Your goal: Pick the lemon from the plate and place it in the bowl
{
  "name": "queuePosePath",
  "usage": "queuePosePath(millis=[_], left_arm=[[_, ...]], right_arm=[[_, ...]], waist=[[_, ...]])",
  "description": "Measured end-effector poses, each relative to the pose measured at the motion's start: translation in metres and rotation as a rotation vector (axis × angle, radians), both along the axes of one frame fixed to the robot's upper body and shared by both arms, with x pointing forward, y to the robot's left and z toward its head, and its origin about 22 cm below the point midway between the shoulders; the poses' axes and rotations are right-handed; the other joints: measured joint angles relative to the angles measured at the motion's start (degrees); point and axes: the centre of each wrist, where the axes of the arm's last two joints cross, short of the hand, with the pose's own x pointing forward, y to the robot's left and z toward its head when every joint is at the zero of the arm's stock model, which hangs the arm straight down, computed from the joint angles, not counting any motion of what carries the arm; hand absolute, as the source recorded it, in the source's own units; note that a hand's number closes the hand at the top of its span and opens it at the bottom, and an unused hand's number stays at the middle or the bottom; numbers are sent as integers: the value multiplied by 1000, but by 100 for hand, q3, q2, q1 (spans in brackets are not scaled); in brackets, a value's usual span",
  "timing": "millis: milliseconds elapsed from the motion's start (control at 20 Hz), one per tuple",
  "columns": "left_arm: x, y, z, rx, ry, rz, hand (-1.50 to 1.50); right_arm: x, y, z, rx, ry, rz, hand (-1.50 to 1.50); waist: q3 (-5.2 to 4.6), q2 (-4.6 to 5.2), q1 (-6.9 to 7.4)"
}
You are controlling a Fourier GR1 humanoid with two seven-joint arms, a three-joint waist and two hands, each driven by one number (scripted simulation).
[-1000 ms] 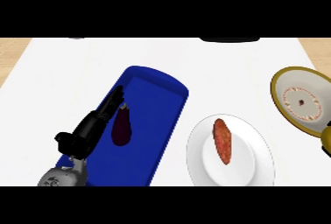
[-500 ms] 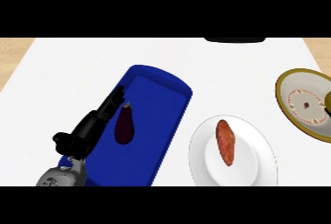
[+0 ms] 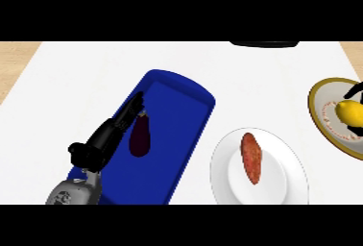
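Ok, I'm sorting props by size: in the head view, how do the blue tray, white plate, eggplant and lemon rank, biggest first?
1. blue tray
2. white plate
3. eggplant
4. lemon, though dark fingers and the view's edge hide part of it, so its rank below the eggplant is unsure.

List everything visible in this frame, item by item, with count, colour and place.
Tray: one, blue, left of centre, lying diagonally.
Eggplant: one, dark purple, on the tray.
White plate: one, lower right of centre.
Sweet potato: one, reddish-orange, on the white plate.
Rimmed bowl: one, olive-yellow rim with pale centre, right edge.
Lemon: one, yellow, over the rimmed bowl.
Dark object: one, black, top edge, cut off.
Left hand: black, fingers straight beside the eggplant on the tray's left side.
Right hand: black, partly visible at the right edge, around the lemon.
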Motion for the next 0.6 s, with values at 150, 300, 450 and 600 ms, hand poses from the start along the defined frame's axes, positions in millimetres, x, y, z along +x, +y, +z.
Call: queuePosePath(millis=[150, 300, 450, 600], left_arm=[[4, 0, 3, 2, -1, 6, 0], [1, 1, 1, -1, -2, 8, 0], [4, 2, -3, -7, 2, 13, 0], [5, 4, 1, -6, 5, 12, 0]], right_arm=[[11, -5, -4, 47, 60, 50, -150], [22, -8, -2, 114, 54, 89, -150], [31, -8, 1, 185, 16, 92, -150], [33, -17, 5, 289, -33, 52, -150]], waist=[[2, 1, -5], [3, -6, -26], [2, -9, -54], [4, -5, -52]])
